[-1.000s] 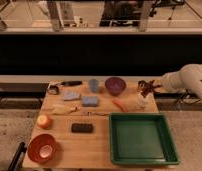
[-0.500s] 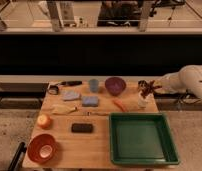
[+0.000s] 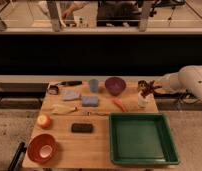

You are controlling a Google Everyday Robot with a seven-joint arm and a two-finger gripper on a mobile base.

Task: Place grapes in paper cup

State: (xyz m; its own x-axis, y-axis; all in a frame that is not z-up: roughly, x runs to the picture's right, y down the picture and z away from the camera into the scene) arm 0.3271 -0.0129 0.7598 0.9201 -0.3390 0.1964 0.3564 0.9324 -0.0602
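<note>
The grapes (image 3: 143, 87), a dark reddish-purple bunch, hang in the air at the table's far right, right above the paper cup (image 3: 142, 102). The cup is small, white and upright on the wooden table (image 3: 59, 135). My gripper (image 3: 150, 88) reaches in from the right on a white arm (image 3: 186, 81) and is shut on the grapes, holding them just over the cup's mouth.
A purple bowl (image 3: 115, 85) and a blue-grey cup (image 3: 94, 85) stand at the back. An orange carrot (image 3: 119, 105) lies left of the paper cup. A green tray (image 3: 141, 138) fills the front right. An orange bowl (image 3: 42, 147), a blue sponge (image 3: 90, 101) and a black block (image 3: 82, 128) lie to the left.
</note>
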